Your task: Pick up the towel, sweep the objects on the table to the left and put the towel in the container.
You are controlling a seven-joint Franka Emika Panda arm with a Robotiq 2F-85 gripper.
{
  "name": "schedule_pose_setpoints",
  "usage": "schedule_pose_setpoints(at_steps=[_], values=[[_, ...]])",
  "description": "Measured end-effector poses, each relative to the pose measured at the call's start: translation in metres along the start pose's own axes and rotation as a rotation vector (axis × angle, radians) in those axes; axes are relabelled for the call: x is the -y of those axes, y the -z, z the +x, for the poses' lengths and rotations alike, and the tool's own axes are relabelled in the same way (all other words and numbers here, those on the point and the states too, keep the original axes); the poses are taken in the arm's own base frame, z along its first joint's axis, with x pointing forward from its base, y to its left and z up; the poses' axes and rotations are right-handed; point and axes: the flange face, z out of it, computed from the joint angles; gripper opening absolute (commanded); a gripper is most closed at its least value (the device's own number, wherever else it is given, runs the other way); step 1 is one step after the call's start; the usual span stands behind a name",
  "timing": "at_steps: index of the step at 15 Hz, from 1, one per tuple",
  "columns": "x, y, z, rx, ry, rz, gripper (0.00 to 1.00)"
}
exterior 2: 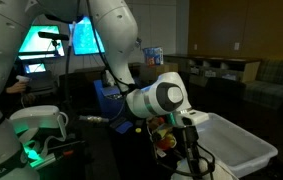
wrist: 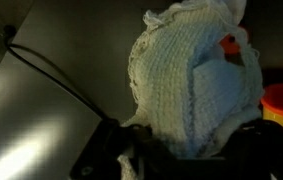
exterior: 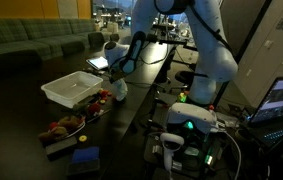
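Gripper (wrist: 181, 152) clamped on the towel (wrist: 186, 85)

Closest in the wrist view, at 6 o'clock, the dark fingers (wrist: 109, 155) pinch tight on the bunched whitish-grey cloth filling the centre; an orange piece (wrist: 281, 100) sits at its 3 o'clock. In an exterior view the towel hangs at 3 o'clock of the white container (exterior: 69, 90), low over the dark table (exterior: 131, 108), with the colourful objects (exterior: 66, 128) at the container's 6 o'clock
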Motion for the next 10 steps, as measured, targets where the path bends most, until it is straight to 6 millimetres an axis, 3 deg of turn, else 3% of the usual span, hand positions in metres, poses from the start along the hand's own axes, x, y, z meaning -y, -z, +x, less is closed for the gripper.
schedule_pose_setpoints(at_steps=[3, 10], values=[[0.019, -0.030, 0.007, -0.009, -0.002, -0.028, 0.04], [0.042, -0.085, 0.020, -0.006, -0.043, -0.047, 0.04]])
